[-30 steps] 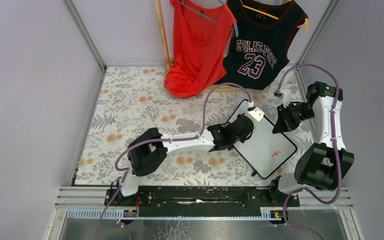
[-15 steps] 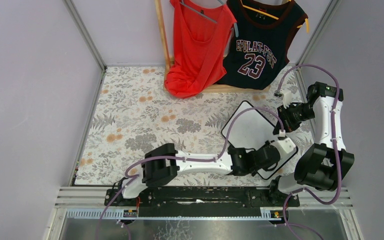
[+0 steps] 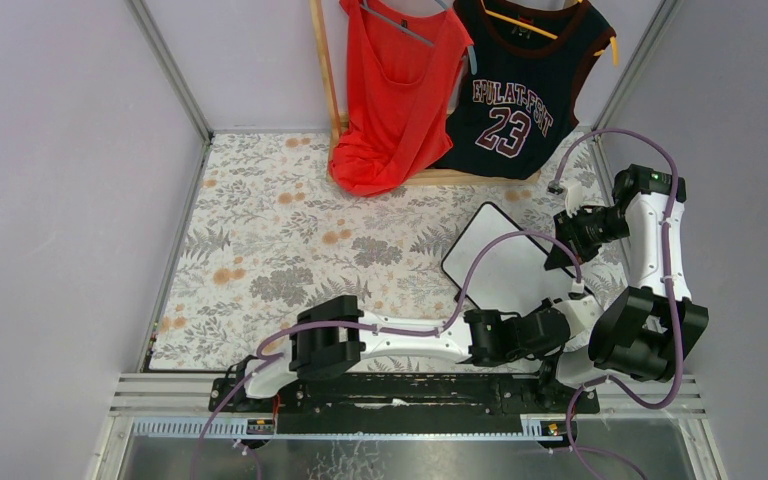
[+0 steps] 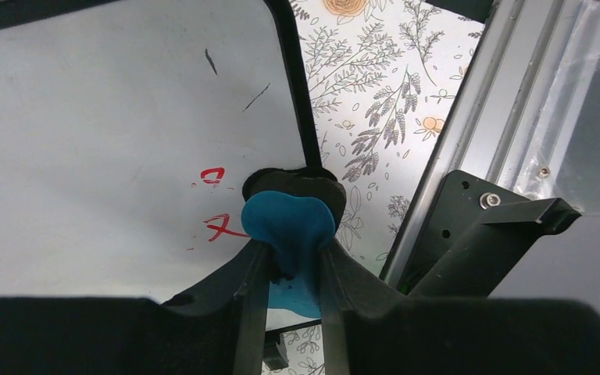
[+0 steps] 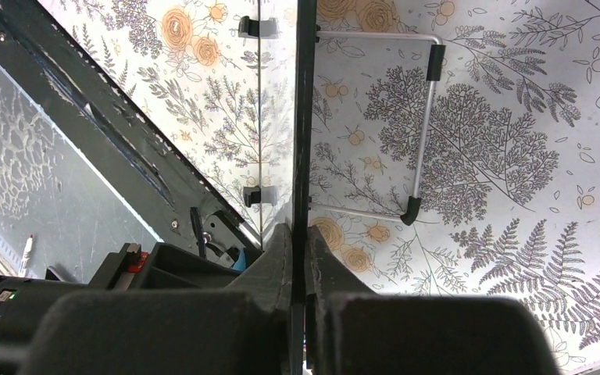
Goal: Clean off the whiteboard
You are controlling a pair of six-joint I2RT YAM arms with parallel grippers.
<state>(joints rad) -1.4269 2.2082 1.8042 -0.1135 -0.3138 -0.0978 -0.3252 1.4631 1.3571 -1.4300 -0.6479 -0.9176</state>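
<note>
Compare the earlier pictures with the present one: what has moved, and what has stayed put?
The left gripper, shut on the blue eraser, swept across the whiteboard from its far end to its near edge. The right gripper stayed clamped on the board's edge; some red writing remains.

From above, the left arm [image 3: 520, 332] covers the near corner of the whiteboard [image 3: 505, 262], hiding the left jaws and whatever they hold. In the left wrist view the whiteboard runs off the top and left edges. The lower part of the blue pad [image 4: 287, 220] is buried between the jaws, and the red marks [image 4: 220, 228] just left of them are unreadable. The right wrist camera sees the whiteboard edge-on, its face unseen. A blue scrap [image 5: 237, 260] left of the right jaws is too small to identify.
</note>
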